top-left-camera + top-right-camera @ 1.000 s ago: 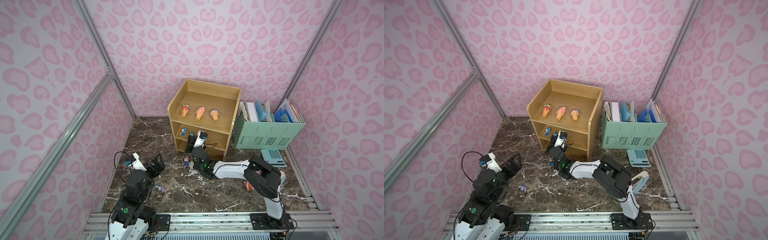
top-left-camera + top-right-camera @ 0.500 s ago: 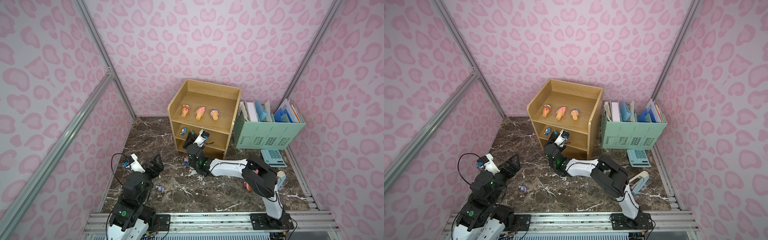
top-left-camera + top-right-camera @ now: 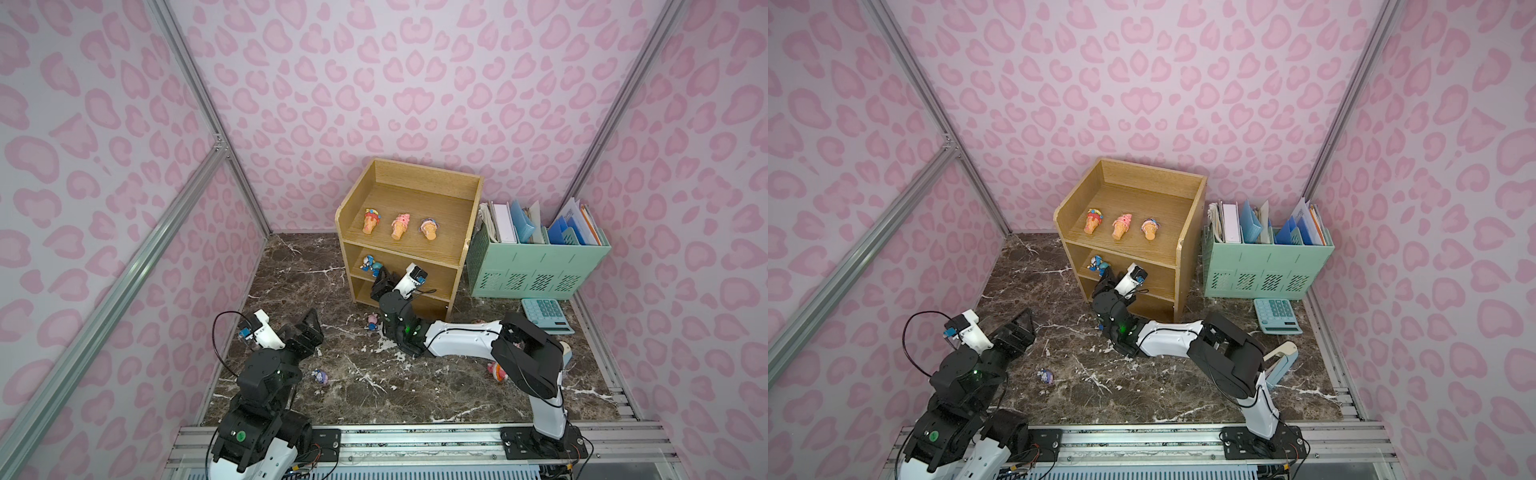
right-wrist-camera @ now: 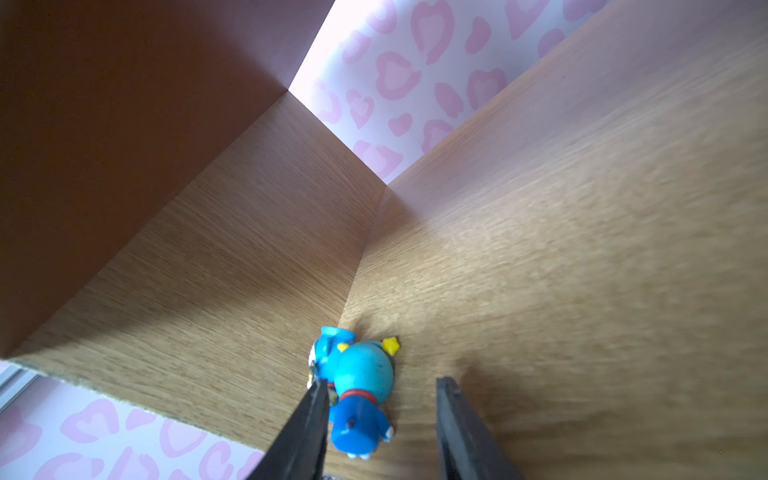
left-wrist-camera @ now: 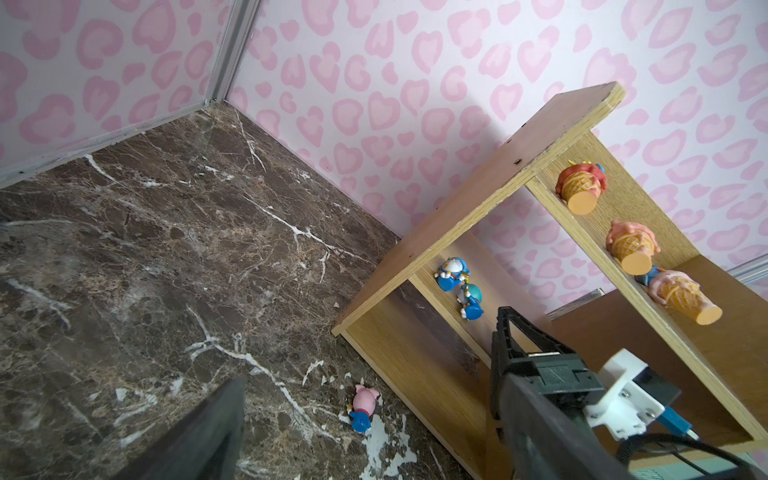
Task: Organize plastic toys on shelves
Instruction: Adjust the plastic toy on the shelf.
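The wooden shelves stand at the back. Three cone-shaped plastic toys lie on the top tier. Blue toys sit at the left end of the middle tier. My right gripper reaches into that tier, open, with a blue toy lying on the board between its fingers, close against one and apart from the other. My left gripper hovers wide open and empty. On the floor lie a pink toy and a purple one.
A mint file organizer full of papers stands right of the shelves, with a mint calculator in front of it. Another pink toy lies by the right arm's elbow. Pink patterned walls close in three sides.
My right gripper has stayed in the middle tier and its jaws have spread, letting go of the blue toy. The left arm has barely shifted.
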You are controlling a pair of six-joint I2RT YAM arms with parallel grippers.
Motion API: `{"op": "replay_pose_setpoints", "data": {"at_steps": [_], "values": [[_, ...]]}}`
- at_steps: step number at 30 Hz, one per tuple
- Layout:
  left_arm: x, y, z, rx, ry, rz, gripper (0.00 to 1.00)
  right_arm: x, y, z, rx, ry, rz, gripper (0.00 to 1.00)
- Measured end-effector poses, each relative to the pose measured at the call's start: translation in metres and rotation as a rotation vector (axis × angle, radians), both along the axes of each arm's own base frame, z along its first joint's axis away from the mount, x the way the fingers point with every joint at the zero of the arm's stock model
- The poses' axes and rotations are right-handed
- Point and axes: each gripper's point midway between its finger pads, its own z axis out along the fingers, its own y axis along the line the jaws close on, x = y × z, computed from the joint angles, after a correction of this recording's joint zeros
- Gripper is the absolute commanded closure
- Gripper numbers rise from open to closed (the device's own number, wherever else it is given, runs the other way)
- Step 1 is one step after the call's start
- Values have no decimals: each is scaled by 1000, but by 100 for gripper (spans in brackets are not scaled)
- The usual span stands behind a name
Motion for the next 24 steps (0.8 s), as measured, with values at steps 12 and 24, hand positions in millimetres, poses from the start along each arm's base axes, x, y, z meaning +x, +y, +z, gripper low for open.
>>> {"op": "replay_pose_setpoints", "data": {"at_steps": [12, 24], "values": [[20, -48, -13, -129, 65, -210, 16, -62, -19, 35, -211, -158, 236, 55], [65, -101, -23, -507, 155, -350, 39, -103, -105, 30, -363, -287, 457, 56]]}}
